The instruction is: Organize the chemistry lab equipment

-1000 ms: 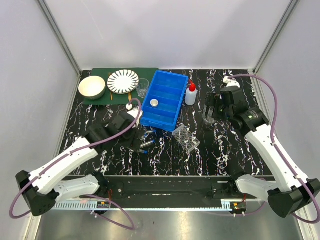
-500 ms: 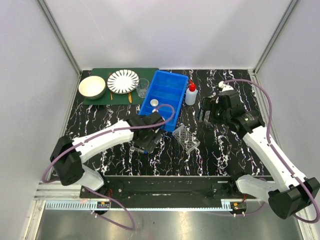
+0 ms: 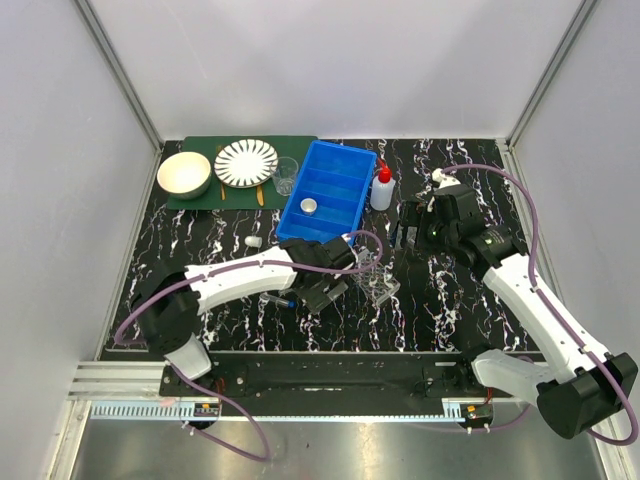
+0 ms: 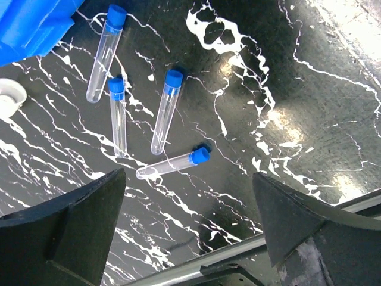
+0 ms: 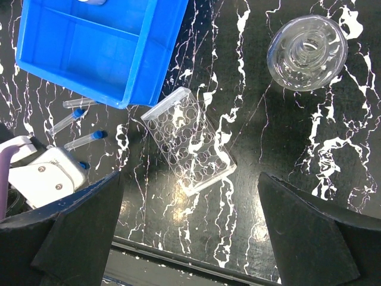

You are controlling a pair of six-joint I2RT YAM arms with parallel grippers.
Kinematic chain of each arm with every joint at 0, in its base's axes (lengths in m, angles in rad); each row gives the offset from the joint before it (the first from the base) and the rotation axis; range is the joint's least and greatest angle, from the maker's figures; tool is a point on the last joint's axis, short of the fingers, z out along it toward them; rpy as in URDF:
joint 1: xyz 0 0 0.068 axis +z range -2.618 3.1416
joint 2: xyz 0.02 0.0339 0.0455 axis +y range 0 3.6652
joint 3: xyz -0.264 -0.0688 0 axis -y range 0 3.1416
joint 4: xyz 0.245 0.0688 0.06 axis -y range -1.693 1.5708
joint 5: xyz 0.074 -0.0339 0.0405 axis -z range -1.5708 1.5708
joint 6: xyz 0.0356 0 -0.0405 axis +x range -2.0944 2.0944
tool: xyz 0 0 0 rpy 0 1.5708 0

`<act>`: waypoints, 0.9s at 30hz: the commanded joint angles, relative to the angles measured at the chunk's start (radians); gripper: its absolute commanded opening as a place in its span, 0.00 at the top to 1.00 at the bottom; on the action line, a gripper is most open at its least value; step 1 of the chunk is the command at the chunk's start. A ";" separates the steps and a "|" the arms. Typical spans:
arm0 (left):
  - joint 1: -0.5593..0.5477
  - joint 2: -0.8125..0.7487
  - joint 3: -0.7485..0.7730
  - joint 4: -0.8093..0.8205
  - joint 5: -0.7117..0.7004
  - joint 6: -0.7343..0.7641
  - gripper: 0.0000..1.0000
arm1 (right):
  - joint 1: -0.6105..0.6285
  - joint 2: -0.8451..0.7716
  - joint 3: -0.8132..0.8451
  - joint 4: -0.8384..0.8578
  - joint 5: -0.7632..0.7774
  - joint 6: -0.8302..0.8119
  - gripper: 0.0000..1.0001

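Left pincer (image 4: 189, 179) has swung over to four loose blue-capped tubes (image 4: 165, 113) on counter (image 4: 286, 89), jaws wide, empty. Right pincer (image 5: 190, 177) wide above tube rack (image 5: 189, 143), at 5 o'clock of blue bin (image 5: 89, 47).

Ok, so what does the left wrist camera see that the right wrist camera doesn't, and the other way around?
Only the left wrist view: the small white round lid, cut off by the left edge.
Only the right wrist view: the clear tube rack, a clear round glass vessel seen from above, and part of the left arm.
Both: the blue-capped tubes lying on the black marbled table beside the blue bin.
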 commanded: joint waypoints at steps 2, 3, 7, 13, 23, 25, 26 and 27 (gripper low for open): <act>0.055 -0.019 -0.048 0.128 0.099 0.084 0.07 | 0.002 -0.020 0.006 0.047 -0.038 -0.002 0.00; 0.079 -0.020 -0.059 0.141 0.123 0.089 0.07 | 0.001 -0.020 0.009 0.045 -0.040 -0.001 0.00; 0.116 -0.042 -0.112 0.185 0.189 0.091 0.07 | 0.002 -0.026 0.009 0.042 -0.030 -0.008 0.00; 0.153 -0.048 -0.134 0.222 0.265 0.091 0.09 | 0.002 -0.003 0.012 0.052 -0.046 -0.008 0.00; 0.175 -0.033 -0.192 0.294 0.294 0.081 0.15 | 0.002 0.007 0.004 0.056 -0.044 -0.006 0.00; 0.187 -0.025 -0.194 0.300 0.294 0.080 0.15 | 0.002 0.003 0.004 0.055 -0.046 -0.005 0.00; 0.190 -0.020 -0.192 0.300 0.300 0.078 0.15 | 0.004 0.004 0.003 0.055 -0.046 -0.003 0.00; 0.201 -0.017 -0.189 0.303 0.305 0.078 0.15 | 0.002 0.000 0.003 0.055 -0.046 -0.002 0.00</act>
